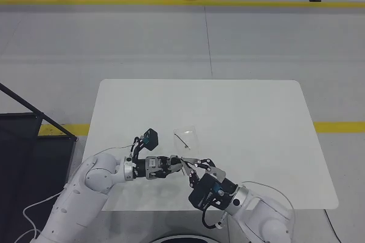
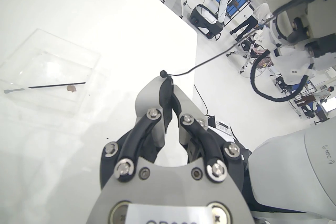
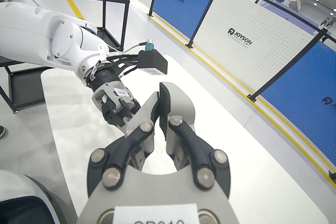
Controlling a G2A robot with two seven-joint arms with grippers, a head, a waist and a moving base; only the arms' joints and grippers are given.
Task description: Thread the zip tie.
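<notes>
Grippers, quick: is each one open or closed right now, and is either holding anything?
Left gripper: closed on a black zip tie, near its head.
Right gripper: closed on the other end of the tie.

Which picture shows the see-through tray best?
The left wrist view: the tray is close and big, so its clear walls and the zip tie lying inside are plain. The top view shows it small and faint on the table, with the tie a thin dark line.
</notes>
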